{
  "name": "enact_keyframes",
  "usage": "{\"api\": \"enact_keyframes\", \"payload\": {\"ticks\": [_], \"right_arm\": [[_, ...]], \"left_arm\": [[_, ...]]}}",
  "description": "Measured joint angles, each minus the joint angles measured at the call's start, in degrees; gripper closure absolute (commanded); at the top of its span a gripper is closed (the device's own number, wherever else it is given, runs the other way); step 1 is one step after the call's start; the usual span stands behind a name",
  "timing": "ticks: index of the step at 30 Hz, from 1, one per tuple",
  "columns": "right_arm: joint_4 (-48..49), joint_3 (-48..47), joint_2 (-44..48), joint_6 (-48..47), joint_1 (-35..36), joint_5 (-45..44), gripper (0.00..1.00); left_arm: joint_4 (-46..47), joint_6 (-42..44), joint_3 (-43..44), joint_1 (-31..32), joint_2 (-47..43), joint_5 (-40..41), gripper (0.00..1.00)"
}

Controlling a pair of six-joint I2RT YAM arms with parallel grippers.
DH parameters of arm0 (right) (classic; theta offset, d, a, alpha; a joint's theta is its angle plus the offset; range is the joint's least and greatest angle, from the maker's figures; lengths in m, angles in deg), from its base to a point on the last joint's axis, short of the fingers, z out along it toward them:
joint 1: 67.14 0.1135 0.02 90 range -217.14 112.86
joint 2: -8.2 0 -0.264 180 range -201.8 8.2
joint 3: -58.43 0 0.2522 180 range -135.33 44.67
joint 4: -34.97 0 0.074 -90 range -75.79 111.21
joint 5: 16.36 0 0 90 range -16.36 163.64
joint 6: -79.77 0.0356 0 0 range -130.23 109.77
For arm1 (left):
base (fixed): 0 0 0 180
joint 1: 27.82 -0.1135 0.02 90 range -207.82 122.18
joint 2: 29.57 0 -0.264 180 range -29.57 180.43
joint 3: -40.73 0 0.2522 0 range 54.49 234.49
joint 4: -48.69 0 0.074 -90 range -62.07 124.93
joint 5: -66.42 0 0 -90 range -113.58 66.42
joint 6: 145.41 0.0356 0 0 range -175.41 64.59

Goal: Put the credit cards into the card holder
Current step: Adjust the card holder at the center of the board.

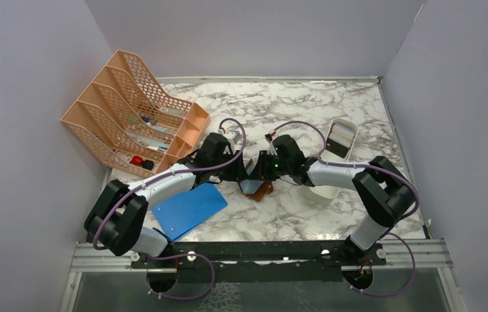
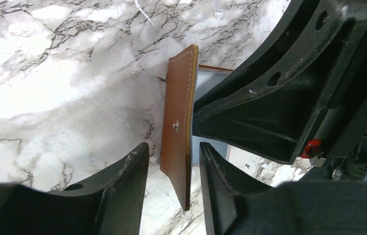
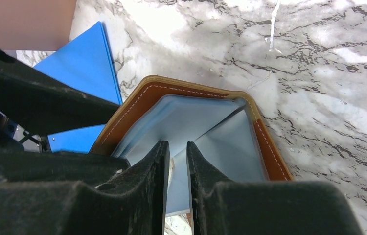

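Brown card holder (image 2: 176,122) flap sits btwn our left claw (image 2: 172,147), apart, prob. propping it; right claw (image 3: 177,145) narrow inside, gripping nothing.

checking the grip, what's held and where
Right gripper holds nothing, its fingers slightly apart inside the card holder. Left gripper straddles the flap, unclamped.

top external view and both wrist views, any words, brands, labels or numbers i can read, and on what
No readable text in any view.
card holder: stitching and a snap stud only, no brand shows.
blue board: no print shows.
Things in the orange rack: any labels are too small to read.
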Motion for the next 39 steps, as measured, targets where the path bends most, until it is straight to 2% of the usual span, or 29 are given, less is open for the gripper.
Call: {"api": "enact_keyframes", "payload": {"ticks": [4,8,12,22,31,39], "right_arm": [[-0.24,0.5,0.0,-0.2,0.0,-0.04,0.74],[-2.49,0.61,0.0,-1.03,0.0,-0.66,0.73],[-6.67,1.31,0.0,-2.29,0.0,-4.2,0.73],[-8.07,1.9,1.42,-4.46,0.13,-9.44,0.73],[-9.84,1.36,2.54,-8.31,0.09,-9.79,0.65],[-13.57,-5.53,2.93,-14.86,0.07,-9.16,0.6]], "left_arm": [[-0.28,-0.02,0.0,-0.02,0.0,0.48,0.87],[-0.17,-0.48,-0.22,-0.02,0.0,1.22,1.0],[0.55,-2.1,-1.86,-0.07,0.0,4.26,1.0],[3.5,-7.04,-5.33,-0.72,3.26,10.08,1.0],[8.52,-8.59,-9.62,-1.03,-0.28,6.47,1.0],[9.11,-9.05,-9.97,-1.03,-3.28,2.32,1.0]]}}
